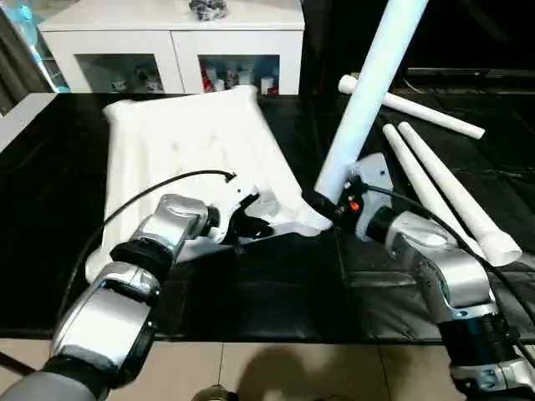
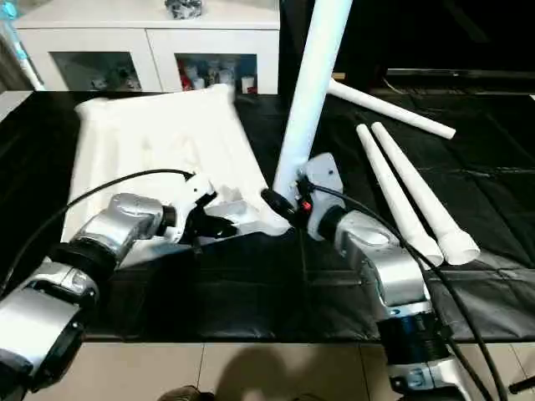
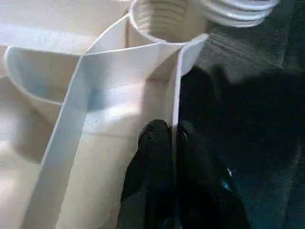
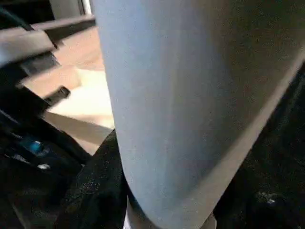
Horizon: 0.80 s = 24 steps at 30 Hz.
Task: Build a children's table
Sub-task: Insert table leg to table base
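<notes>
A black cloth-covered surface [image 1: 276,292] is spreading under and around the left pincer [image 1: 251,224]. Well beyond that pincer, a white cabinet [image 1: 171,42] with glass doors is standing against a dark wall. Pale floor tiles [image 1: 276,372] are showing nearer than the pincer.

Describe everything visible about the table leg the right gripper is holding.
The held leg is a long, smooth tube of white plastic, widest at its lower end, where the left wrist view shows ridged threads. It stands steeply, leaning a little, its top out of frame. The right gripper clasps it near the bottom. Its threaded end sits beside the corner socket of the upturned tabletop, not yet inside.
</notes>
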### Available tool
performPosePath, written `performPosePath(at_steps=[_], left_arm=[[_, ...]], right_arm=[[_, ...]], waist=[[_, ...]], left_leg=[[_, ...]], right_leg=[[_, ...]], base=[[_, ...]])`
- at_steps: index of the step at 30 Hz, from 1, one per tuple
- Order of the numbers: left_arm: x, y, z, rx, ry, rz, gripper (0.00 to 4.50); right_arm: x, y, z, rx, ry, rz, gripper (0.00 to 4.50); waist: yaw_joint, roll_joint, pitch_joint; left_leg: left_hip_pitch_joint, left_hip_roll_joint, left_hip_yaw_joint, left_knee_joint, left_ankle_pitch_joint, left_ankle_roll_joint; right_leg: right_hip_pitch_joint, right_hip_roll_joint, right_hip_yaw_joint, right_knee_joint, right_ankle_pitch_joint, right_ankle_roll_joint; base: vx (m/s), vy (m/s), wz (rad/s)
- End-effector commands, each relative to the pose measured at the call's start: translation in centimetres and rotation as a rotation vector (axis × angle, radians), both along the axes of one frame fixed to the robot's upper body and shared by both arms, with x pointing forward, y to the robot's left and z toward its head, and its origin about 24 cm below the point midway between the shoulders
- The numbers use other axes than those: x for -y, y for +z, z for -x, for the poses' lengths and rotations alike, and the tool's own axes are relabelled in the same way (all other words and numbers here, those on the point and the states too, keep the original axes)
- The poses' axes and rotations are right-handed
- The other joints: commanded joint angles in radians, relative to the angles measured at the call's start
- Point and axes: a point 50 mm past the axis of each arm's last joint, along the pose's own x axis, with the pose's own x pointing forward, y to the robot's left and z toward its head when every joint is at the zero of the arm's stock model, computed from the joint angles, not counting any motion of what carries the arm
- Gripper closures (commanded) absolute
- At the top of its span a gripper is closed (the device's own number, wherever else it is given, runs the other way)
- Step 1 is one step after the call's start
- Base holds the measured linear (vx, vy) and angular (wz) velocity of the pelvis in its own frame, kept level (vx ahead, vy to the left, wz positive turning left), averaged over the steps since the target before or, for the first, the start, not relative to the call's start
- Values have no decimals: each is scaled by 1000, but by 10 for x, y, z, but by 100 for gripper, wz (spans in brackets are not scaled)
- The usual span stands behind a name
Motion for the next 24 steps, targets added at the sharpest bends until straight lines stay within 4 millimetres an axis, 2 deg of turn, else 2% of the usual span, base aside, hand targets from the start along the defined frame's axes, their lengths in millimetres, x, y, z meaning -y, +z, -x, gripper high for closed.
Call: performPosePath(at_steps=[1,3,9,12,14,18,24], left_arm=[[5,-7,8,-44,-25,-2,448],[11,-5,11,-42,-29,17,450],[20,-2,18,79,-108,-10,450],[19,-2,19,124,-116,-55,450],[15,-3,20,148,-107,-93,450],[13,-3,21,141,-105,-83,450],[9,-3,23,151,-120,-65,450]], right_arm=[[-2,6,-4,35,25,20,257],[-2,6,-5,37,30,22,257],[-1,6,-8,49,32,17,257],[-2,4,-8,51,45,4,257],[-5,2,-7,41,75,-38,257],[-6,-2,-6,20,90,-47,257],[-3,-8,-9,2,88,-18,257]], waist=[[3,-1,-76],[6,-4,-74],[12,-1,-75],[11,2,-75],[10,0,-75],[11,-5,-73],[9,-6,-74]], left_leg=[[26,67,-28,-73,-224,18],[28,66,-26,-74,-237,22],[29,68,-28,-78,-249,17],[28,70,-29,-79,-256,12],[28,70,-29,-80,-262,13],[29,68,-28,-80,-269,12],[26,67,-27,-79,-254,16]], right_leg=[[55,-101,52,-76,-198,-243],[52,-98,52,-80,-234,-232],[49,-97,52,-83,-262,-205],[48,-97,52,-81,-247,-204],[48,-97,53,-81,-249,-201],[46,-98,52,-85,-296,-194],[45,-98,52,-84,-281,-194]], base=[[0,0,0],[0,0,0],[0,0,0],[0,0,0],[0,0,0],[0,0,0],[0,0,0]])
